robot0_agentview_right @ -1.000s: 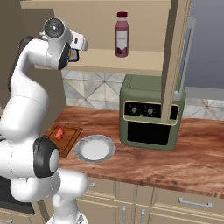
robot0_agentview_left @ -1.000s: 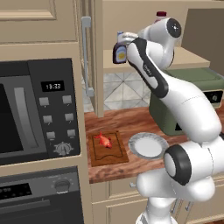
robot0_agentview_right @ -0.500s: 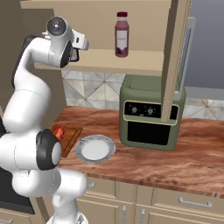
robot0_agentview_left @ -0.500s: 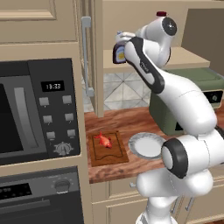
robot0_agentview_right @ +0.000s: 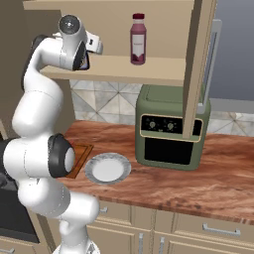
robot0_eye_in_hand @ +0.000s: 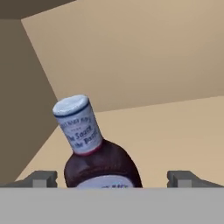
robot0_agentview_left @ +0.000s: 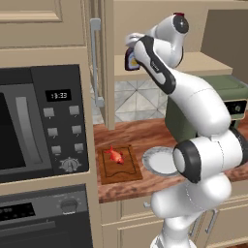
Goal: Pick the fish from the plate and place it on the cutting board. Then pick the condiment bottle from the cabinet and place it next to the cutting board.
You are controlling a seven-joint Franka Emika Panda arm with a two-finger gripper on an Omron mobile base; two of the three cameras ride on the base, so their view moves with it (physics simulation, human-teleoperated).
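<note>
The condiment bottle [robot0_eye_in_hand: 98,159], dark with a pale cap and light label, stands on the cabinet shelf [robot0_eye_in_hand: 175,127], between the two fingertips of my open gripper [robot0_eye_in_hand: 113,179]. Nothing is gripped. In the left base view the bottle [robot0_agentview_left: 129,62] peeks out just under my gripper [robot0_agentview_left: 130,46], which reaches into the beige cabinet [robot0_agentview_left: 203,63]. The small red-orange fish [robot0_agentview_left: 115,154] lies on the brown cutting board [robot0_agentview_left: 121,167]. Right beside the board sits the round grey plate [robot0_agentview_left: 154,162], bare.
A taller maroon bottle with a red cap [robot0_agentview_right: 138,38] stands further right on the same shelf. Below it, a green toaster oven [robot0_agentview_right: 171,134] sits on the wooden counter [robot0_agentview_right: 218,173]. The open cabinet door [robot0_agentview_right: 198,64] hangs right of the shelf. A microwave [robot0_agentview_left: 41,121] is at left.
My hand has shifted a little to the left in the left base view, closer to the condiment bottle. The jaws stay wide; the fish, board and plate are unmoved.
</note>
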